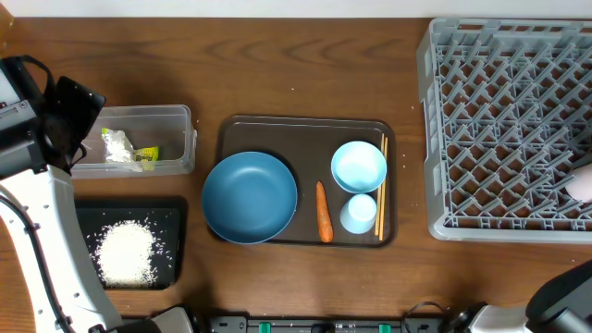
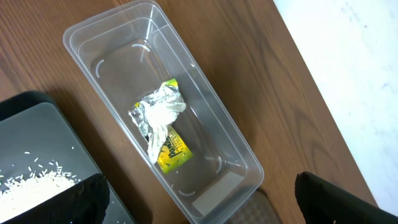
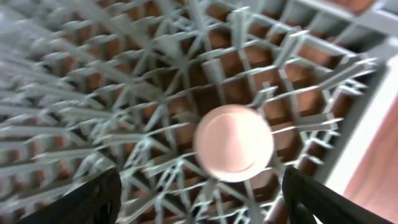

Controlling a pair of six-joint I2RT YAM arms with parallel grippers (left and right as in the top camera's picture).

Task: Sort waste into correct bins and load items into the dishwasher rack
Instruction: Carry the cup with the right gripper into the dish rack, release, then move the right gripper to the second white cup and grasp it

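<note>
My left gripper hangs open over the near end of the clear tub, where the crumpled yellow-green and silver wrapper lies. Rice is heaped in the black tray. On the brown serving tray sit the dark-blue bowl, the carrot, the light-blue bowl, a small pale cup and the chopsticks. My right gripper is open above the grey rack. A pale pink cup rests on the rack's grid, clear of both fingers.
The rack's upright pegs and lattice surround the pink cup, and the rack's rim runs close on its right. The black tray's corner lies just beside the clear tub. The right arm enters at the bottom right.
</note>
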